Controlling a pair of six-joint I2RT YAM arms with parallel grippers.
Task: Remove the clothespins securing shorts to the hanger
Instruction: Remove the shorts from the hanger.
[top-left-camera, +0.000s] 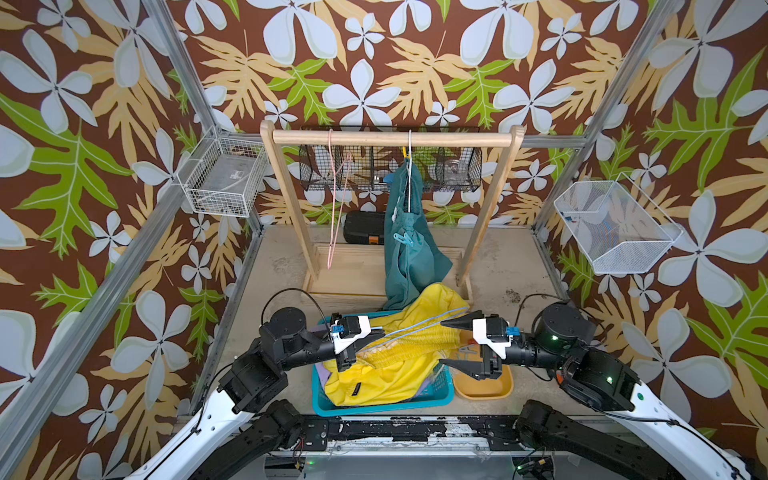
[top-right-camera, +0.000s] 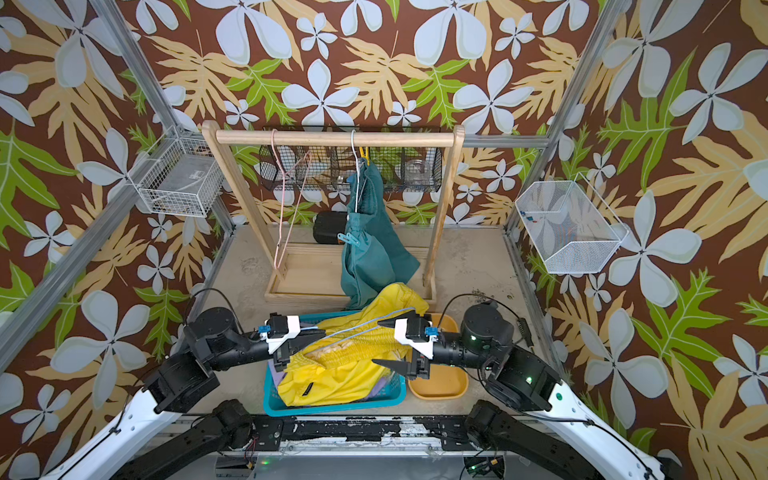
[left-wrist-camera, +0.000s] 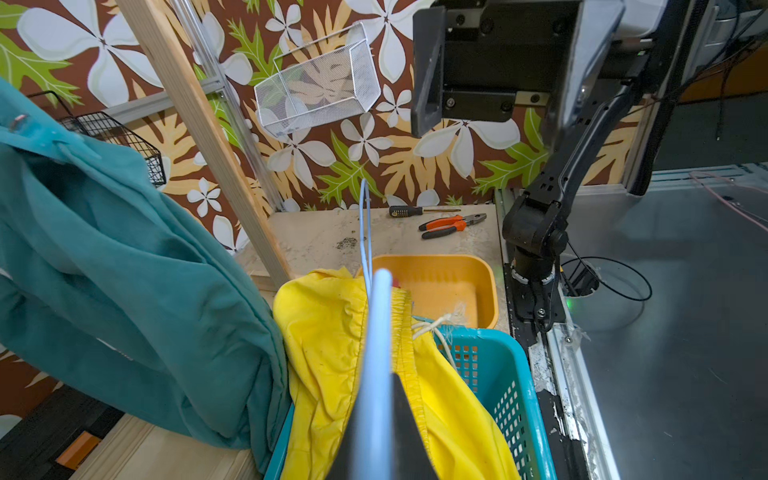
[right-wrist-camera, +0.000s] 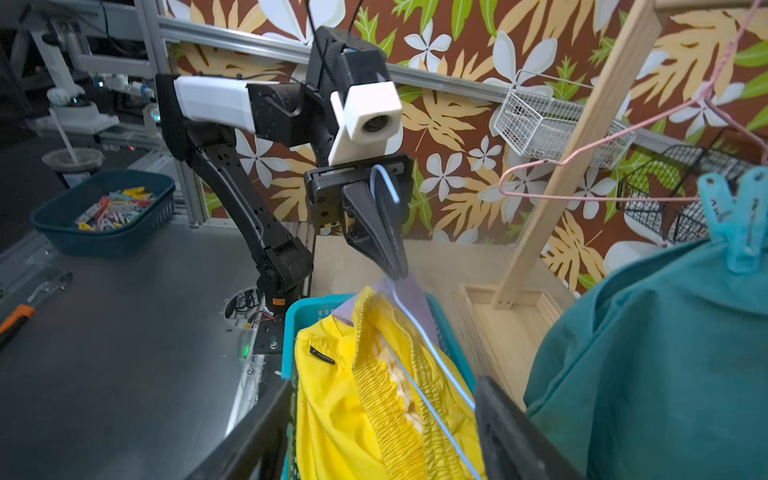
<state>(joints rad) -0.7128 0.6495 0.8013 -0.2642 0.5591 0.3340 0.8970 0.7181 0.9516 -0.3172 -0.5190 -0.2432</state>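
We're pinching hanger (right-wrist-camera: 432, 352) shut in left gripper (right-wrist-camera: 397, 268), dangling yellow shorts (top-left-camera: 386, 378) into basket (top-left-camera: 374, 409) so right gripper (top-left-camera: 444, 343), gaping empty, can reach. Clothespin (top-left-camera: 403, 240) clamping hung teal shorts (top-left-camera: 405, 270); yellow folds possibly hiding another.

Blue clothespin (top-left-camera: 402, 240) on hanging teal shorts (top-left-camera: 409, 270)

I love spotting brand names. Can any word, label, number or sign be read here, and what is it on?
No text here is readable.
Black tag on the yellow shorts: pale print, too small to read.
Dark patch on the grey box in the wire basket: perhaps a label, too blurred to read.
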